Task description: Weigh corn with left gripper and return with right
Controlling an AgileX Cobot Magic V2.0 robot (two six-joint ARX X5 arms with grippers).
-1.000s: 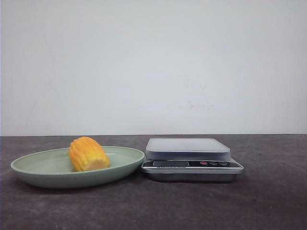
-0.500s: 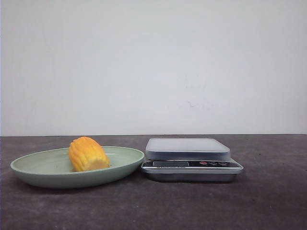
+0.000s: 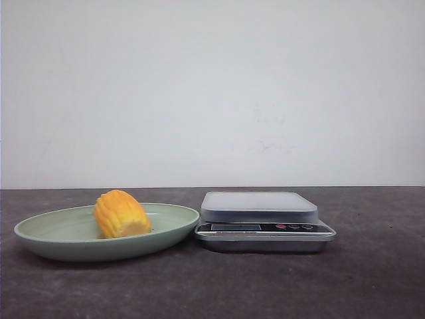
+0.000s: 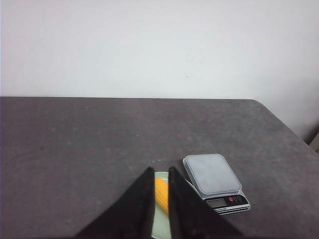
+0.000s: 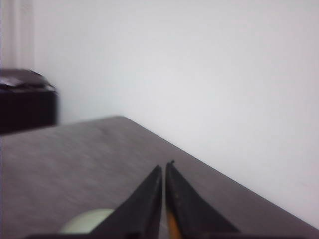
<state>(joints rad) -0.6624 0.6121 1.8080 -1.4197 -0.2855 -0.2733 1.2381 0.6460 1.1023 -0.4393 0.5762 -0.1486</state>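
Left wrist view: left gripper [image 4: 160,172] nearly closed, empty, high above corn [image 4: 161,195] lying directly below-ahead on green plate [image 4: 160,226], long axis along fingers; right gripper [image 5: 164,170] closed, empty.

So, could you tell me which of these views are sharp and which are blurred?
Front view: sharp, evenly lit, soft shadow under the green plate and the scale. Left wrist view: fairly clear, the corn readable. Right wrist view: blurred throughout, table edge soft.

corn [image 3: 121,214] lying in green plate [image 3: 169,230] | scale [image 3: 264,221] just beside, possibly touching; platform bare
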